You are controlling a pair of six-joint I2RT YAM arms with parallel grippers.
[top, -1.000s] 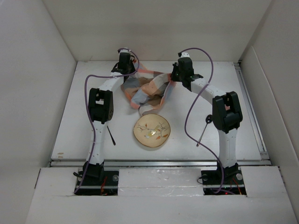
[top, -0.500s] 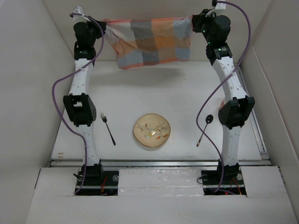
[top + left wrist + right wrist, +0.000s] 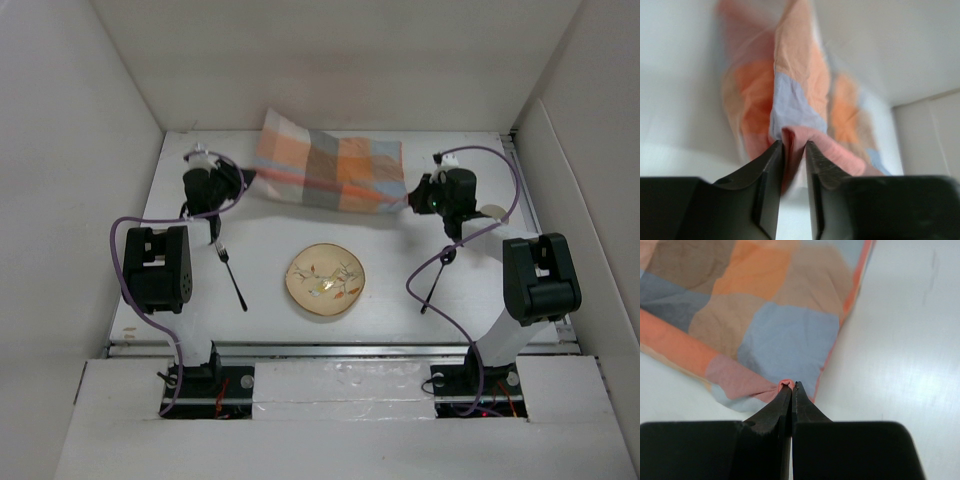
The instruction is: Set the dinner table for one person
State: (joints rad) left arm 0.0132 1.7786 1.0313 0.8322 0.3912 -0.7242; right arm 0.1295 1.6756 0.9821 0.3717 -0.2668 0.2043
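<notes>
The checkered orange, blue and grey cloth (image 3: 325,170) is being lowered over the back of the white dinner table (image 3: 270,235), its near edge still raised. My left gripper (image 3: 243,181) is opening on the cloth's left corner, and the pink fold (image 3: 795,137) sits between the fingers. My right gripper (image 3: 409,200) is shut on the right corner (image 3: 786,385), low over the tabletop. A beige plate (image 3: 325,281) with a branch pattern sits at the table's middle front. A black fork (image 3: 232,276) lies left of it and a black spoon (image 3: 437,277) right of it.
White walls close in the table at the back and both sides. A metal rail (image 3: 340,349) runs along the near edge in front of the arm bases. Purple cables loop from both arms over the table.
Both arms have come down and toward the front from holding the cloth stretched high at the back wall. The cloth is now being lowered over the table behind the plate.
</notes>
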